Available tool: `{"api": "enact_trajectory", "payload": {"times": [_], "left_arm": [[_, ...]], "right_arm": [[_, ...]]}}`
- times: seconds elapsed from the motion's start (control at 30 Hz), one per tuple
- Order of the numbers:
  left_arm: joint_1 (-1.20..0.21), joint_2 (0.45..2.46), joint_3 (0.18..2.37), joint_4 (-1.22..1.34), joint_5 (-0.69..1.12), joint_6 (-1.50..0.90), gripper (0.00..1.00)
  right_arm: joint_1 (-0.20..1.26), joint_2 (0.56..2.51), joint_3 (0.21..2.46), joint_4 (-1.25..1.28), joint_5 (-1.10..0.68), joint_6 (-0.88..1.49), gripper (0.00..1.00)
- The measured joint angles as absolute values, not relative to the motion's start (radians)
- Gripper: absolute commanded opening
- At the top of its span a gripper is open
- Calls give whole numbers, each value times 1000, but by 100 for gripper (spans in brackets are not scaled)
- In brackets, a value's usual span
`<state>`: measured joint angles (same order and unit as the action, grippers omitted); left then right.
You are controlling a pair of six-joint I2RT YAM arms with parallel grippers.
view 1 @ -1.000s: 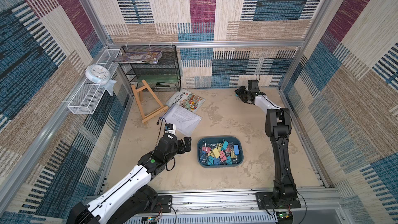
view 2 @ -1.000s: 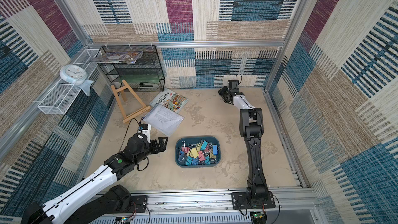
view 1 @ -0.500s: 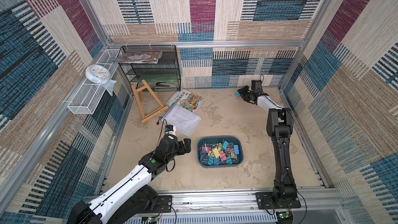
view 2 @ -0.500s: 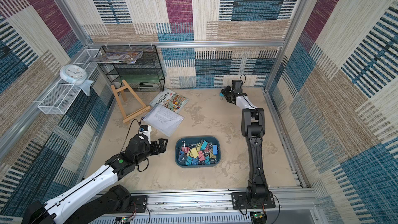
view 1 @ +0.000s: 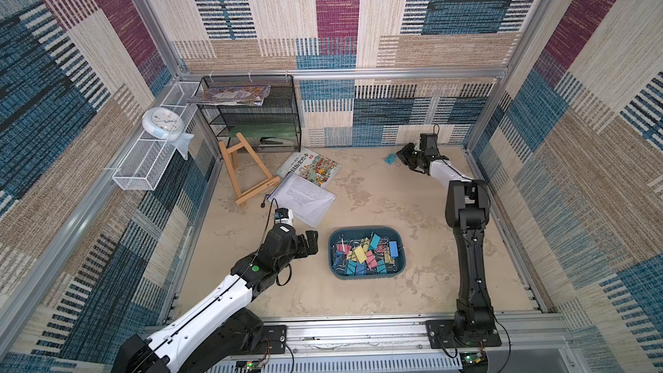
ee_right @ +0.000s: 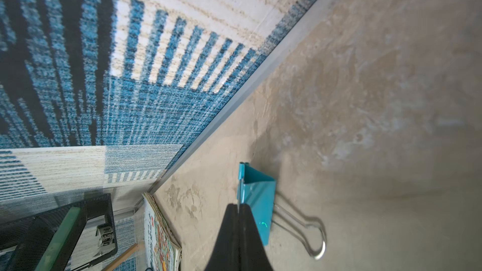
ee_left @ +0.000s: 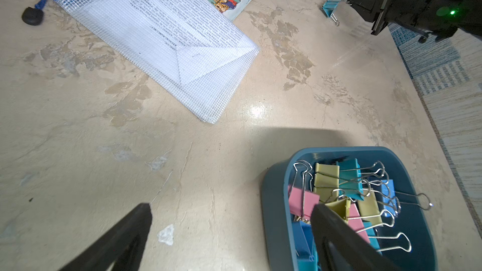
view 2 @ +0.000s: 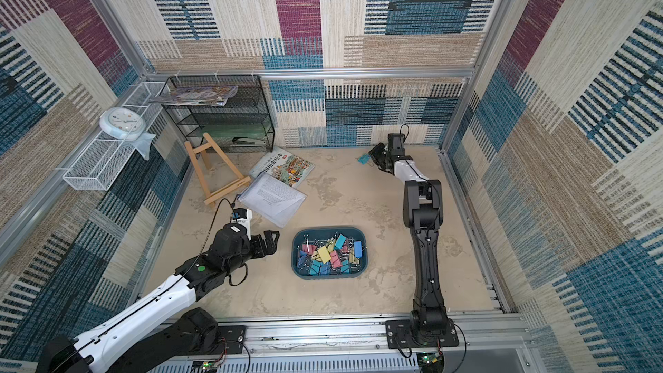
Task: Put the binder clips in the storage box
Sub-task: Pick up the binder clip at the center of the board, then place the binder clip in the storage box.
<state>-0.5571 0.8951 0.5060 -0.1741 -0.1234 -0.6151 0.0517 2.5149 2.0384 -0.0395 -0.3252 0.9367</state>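
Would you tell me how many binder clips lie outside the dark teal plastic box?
1: a teal metal clip by the back wall, right gripper shut on its handle.

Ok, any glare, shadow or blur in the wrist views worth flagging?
Left wrist view: a bright glare spot on the table, and a soft shadow beside the box. Right wrist view: the teal clip is sharp, the table beyond it soft, the wall fairly sharp.
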Motion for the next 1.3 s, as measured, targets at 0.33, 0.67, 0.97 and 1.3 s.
{"api": "enact_trajectory", "payload": {"times": [0.33,0.67,0.97,1.3], "left_arm": [[-557,861,506,-183,-124,-615,99],[-557,844,500,-192,-155,-599,100],[-554,835,500,-201,-180,-569,99],[-554,834,497,-199,-183,-566,100]], "right_arm": [[51,2265,1699,-23,-331,830,0],[123,1706,1167,-4,-336,670,0],[384,1222,984,-281,-195,546,0],[774,1134,906,-458,-113,637,0]]}}
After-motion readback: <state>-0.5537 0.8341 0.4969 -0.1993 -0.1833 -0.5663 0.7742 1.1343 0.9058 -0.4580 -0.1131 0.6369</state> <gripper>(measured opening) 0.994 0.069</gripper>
